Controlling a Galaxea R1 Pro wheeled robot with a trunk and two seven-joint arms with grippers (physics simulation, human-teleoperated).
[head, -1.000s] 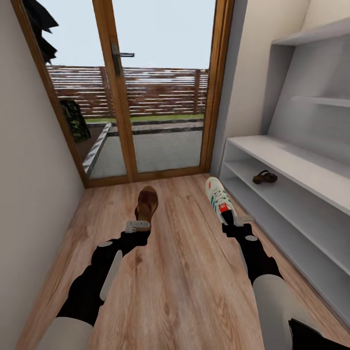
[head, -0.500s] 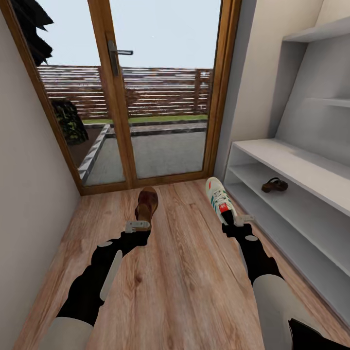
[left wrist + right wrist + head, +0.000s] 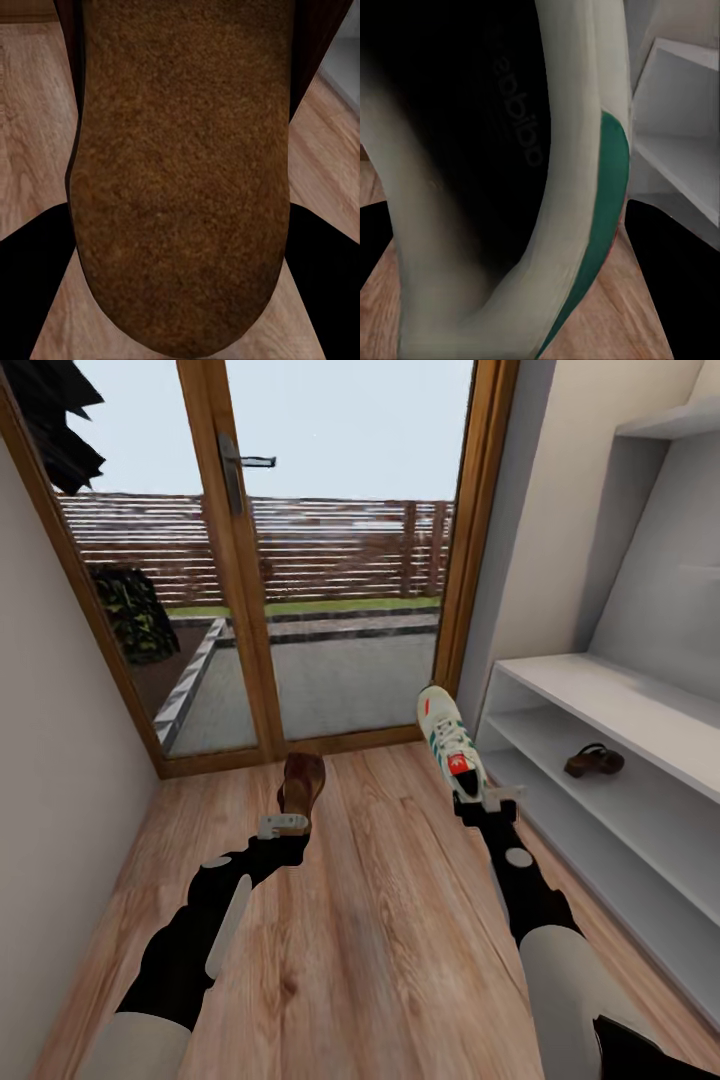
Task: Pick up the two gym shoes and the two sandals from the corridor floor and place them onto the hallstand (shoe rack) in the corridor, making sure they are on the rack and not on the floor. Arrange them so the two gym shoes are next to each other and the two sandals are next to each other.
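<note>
My left gripper [image 3: 288, 822] is shut on a brown sandal [image 3: 301, 784], held above the wood floor [image 3: 380, 920]; its tan sole [image 3: 184, 172] sits close in the left wrist view. A white gym shoe [image 3: 451, 743] with green stripes and a red patch is clamped in my right gripper [image 3: 484, 800], toe pointing toward the door. Its white rim and green trim [image 3: 585, 187] show close in the right wrist view. The second sandal [image 3: 595, 761] lies on the middle tier of the grey hallstand [image 3: 640, 710] at the right. The other gym shoe is out of view.
A wood-framed glass door [image 3: 300, 560] closes the corridor end, with a patio and fence beyond. A plain wall [image 3: 50, 780] runs along the left. Upper hallstand shelves [image 3: 670, 420] rise at the right. Open floor lies between my arms.
The view has shifted, so the door looks nearer and the hallstand sits further right. My right gripper has raised the gym shoe a little; the left arm holds its sandal as before.
</note>
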